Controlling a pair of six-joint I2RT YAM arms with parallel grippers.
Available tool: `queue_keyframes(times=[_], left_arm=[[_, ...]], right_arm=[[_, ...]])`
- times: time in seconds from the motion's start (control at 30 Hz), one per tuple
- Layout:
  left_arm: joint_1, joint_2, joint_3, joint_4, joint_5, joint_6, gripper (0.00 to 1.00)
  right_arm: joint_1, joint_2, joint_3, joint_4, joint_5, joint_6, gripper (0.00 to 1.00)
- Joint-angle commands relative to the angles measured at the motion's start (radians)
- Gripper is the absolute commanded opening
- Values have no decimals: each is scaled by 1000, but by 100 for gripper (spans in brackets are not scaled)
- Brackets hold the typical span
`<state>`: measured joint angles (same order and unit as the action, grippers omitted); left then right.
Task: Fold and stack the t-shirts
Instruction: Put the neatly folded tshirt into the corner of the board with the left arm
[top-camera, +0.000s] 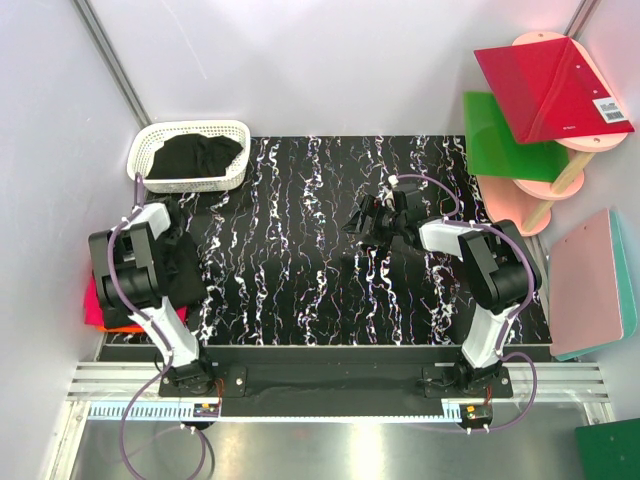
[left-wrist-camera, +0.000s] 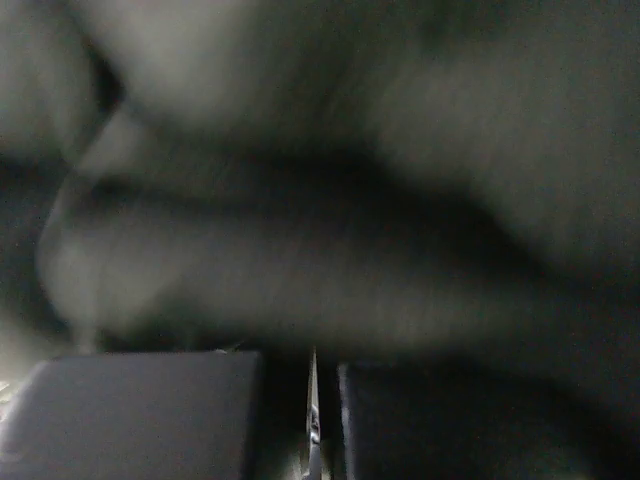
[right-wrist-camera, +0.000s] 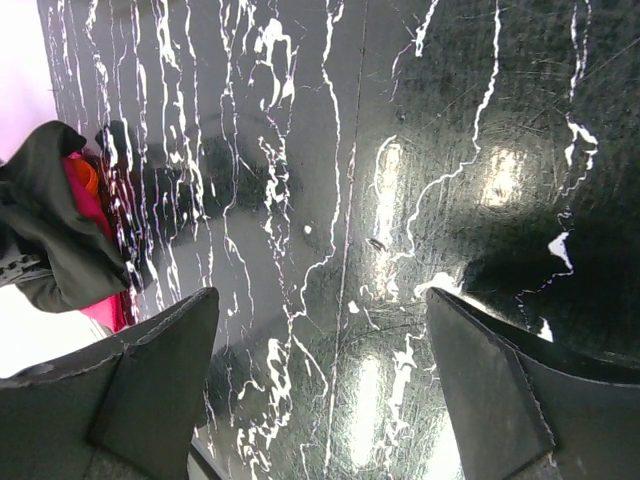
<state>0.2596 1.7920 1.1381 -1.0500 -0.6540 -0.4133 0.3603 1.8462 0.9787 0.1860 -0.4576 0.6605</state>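
Observation:
A black t-shirt (top-camera: 183, 270) lies bunched at the table's left edge, on top of a folded hot-pink and orange pile (top-camera: 100, 305). My left gripper (top-camera: 178, 245) reaches down onto this black cloth. In the left wrist view the fingers (left-wrist-camera: 150, 420) are shut together with dark blurred cloth (left-wrist-camera: 330, 250) right against them; whether any is pinched does not show. Another black t-shirt (top-camera: 192, 155) fills the white basket (top-camera: 236, 129). My right gripper (top-camera: 372, 216) hovers over the mid table, open, with nothing between its fingers (right-wrist-camera: 150, 390). Its wrist view shows the black cloth (right-wrist-camera: 50, 220) and pink pile (right-wrist-camera: 92, 200) at the left.
The black marbled tabletop (top-camera: 320, 270) spans the middle. At the right stand stiff boards: red (top-camera: 550, 85), green (top-camera: 505, 135) and pink (top-camera: 590, 285). White walls close the back and sides.

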Motion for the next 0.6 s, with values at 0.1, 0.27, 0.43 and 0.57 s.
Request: queue_keyframes(times=[0.1, 0.27, 0.43, 0.57], left_arm=[[9, 4, 20, -16, 59, 7, 0], [-5, -214, 60, 31, 76, 30, 0], [-16, -602, -10, 180, 200, 94, 11], [-14, -781, -99, 228, 362, 100, 72]], right_arm=[[8, -2, 20, 35, -41, 7, 92], [8, -4, 3, 62, -49, 19, 92], [8, 7, -5, 81, -59, 36, 92], [9, -7, -6, 92, -62, 24, 93]])
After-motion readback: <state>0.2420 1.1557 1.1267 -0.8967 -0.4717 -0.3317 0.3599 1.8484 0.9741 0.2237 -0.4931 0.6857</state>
